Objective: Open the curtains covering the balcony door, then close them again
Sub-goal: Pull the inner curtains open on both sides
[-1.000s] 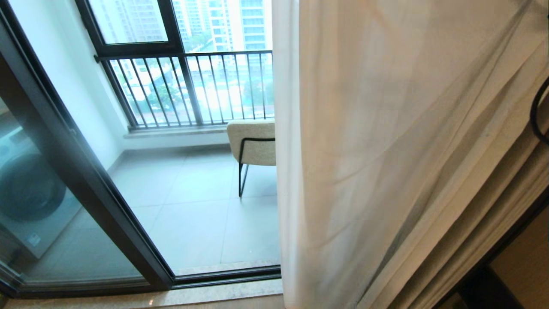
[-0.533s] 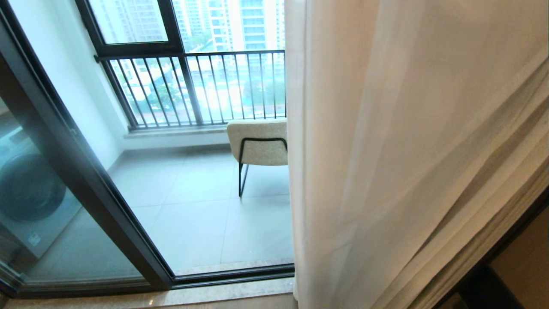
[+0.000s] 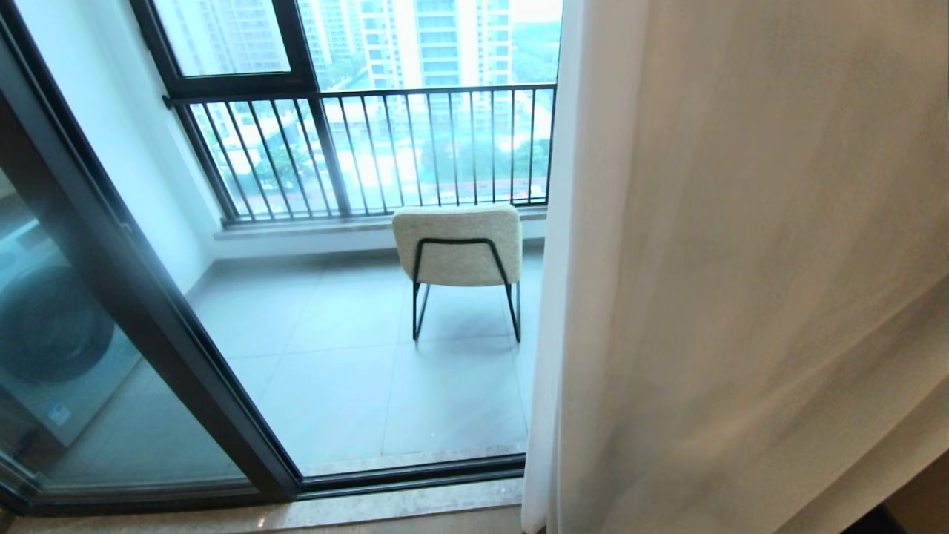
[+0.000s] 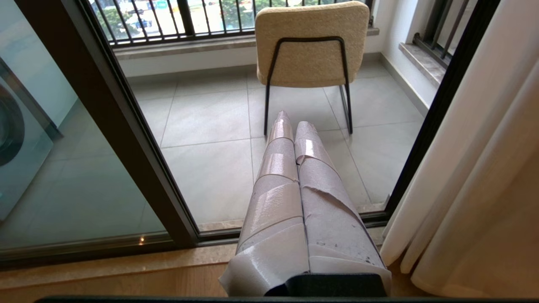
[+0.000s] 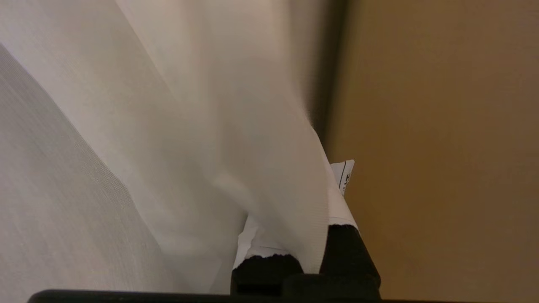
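The sheer white curtains [image 3: 741, 259] hang bunched over the right half of the head view, their edge right of the chair. The balcony door [image 3: 148, 297], glass in a dark frame, stands uncovered at the left and middle. In the right wrist view my right gripper [image 5: 303, 202] is shut on a fold of the curtains [image 5: 189, 126], and the fabric drapes over its taped fingers [image 5: 343, 198]. It is out of the head view. My left gripper [image 4: 294, 122] is shut and empty, held low before the door frame [image 4: 126, 139], with the curtains [image 4: 484, 168] hanging to one side of it.
A beige chair [image 3: 457, 248] on black legs stands on the tiled balcony floor beyond the door. A black-barred railing [image 3: 371, 148] runs behind it. A washing machine [image 3: 44, 334] shows through the left glass. A brown wall [image 5: 442, 147] is beside the right gripper.
The curtain's edge has slid to the right, uncovering the whole chair and more of the railing. The door and balcony have not shifted in the picture.
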Controlling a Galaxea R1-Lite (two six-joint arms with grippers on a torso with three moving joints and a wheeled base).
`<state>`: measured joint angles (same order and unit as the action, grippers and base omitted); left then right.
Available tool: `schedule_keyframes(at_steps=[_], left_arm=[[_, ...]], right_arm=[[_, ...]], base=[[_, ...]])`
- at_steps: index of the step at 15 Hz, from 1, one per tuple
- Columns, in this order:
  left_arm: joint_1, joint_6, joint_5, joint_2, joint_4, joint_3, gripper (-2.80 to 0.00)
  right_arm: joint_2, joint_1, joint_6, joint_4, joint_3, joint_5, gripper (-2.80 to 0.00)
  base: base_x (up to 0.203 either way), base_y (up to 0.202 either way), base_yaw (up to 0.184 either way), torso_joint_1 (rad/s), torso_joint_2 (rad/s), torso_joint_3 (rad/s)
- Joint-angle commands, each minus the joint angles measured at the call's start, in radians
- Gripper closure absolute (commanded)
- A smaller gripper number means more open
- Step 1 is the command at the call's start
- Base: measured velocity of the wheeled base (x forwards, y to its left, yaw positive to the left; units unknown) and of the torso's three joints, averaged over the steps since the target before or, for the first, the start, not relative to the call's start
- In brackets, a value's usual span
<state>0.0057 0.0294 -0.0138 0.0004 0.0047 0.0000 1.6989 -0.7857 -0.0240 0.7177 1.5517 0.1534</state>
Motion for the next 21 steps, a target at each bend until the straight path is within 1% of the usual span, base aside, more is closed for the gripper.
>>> schedule_keyframes(at_steps=[1,9,12,14,17,19,21], left_arm=[[0.0,0.001,-0.001,0.001,0.0,0.0,0.0],[0.0,0.0,0.0,0.0,0.0,0.0,0.0],[0.0,0.0,0.0,0.0,0.0,0.0,0.0],[0.0,0.0,0.0,0.0,0.0,0.0,0.0],[0.0,0.0,0.0,0.001,0.0,0.0,0.0],[0.0,0.001,0.0,0.001,0.0,0.0,0.0],[0.0,0.001,0.0,0.001,0.0,0.0,0.0]], right_arm=[[0.069,-0.066,0.001,0.003,0.046,0.0,0.0],[0.174,-0.212,0.004,0.007,0.118,0.0,0.0],[0.196,-0.247,0.006,0.017,0.119,0.003,0.0],[0.203,-0.272,0.008,0.022,0.118,0.048,0.0],[0.189,-0.273,0.01,0.022,0.104,0.069,0.0],[0.148,-0.263,0.01,0.022,0.065,0.134,0.0],[0.089,-0.234,0.008,0.02,0.006,0.192,0.0]], base=[[0.0,0.0,0.0,0.0,0.0,0.0],[0.0,0.0,0.0,0.0,0.0,0.0],[0.0,0.0,0.0,0.0,0.0,0.0],[0.0,0.0,0.0,0.0,0.0,0.0],[0.0,0.0,0.0,0.0,0.0,0.0],[0.0,0.0,0.0,0.0,0.0,0.0],[0.0,0.0,0.0,0.0,0.0,0.0]])
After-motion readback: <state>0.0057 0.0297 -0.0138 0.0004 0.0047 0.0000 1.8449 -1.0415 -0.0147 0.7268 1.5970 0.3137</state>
